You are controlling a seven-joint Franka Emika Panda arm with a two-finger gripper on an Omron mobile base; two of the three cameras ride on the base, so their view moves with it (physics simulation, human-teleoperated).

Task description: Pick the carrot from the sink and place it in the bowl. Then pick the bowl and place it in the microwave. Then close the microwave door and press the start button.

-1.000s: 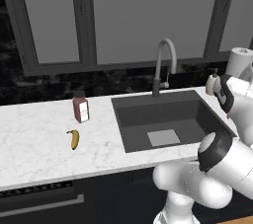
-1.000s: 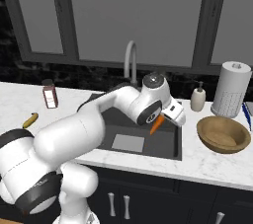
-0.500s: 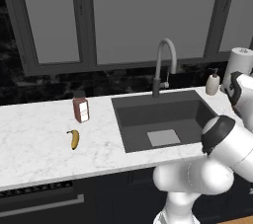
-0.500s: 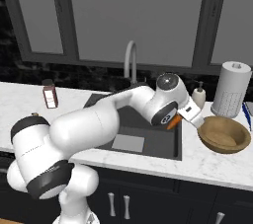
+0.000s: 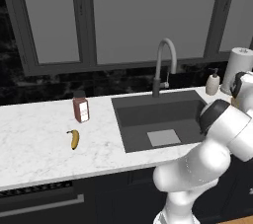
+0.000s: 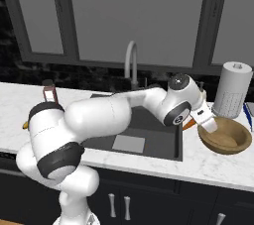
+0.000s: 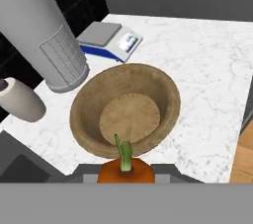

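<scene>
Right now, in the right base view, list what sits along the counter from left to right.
banana → brown bottle → sink → carrot in the gripper → bowl

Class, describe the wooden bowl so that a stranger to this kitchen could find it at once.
Start at the sink and move right along the marble counter. The bowl sits in front of the tall paper towel roll. It is the one round, tan-brown wooden dish there, wide and shallow.

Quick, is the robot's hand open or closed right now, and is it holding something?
Gripper: jaws closed on the carrot, held at the near edge of the bowl.
</scene>
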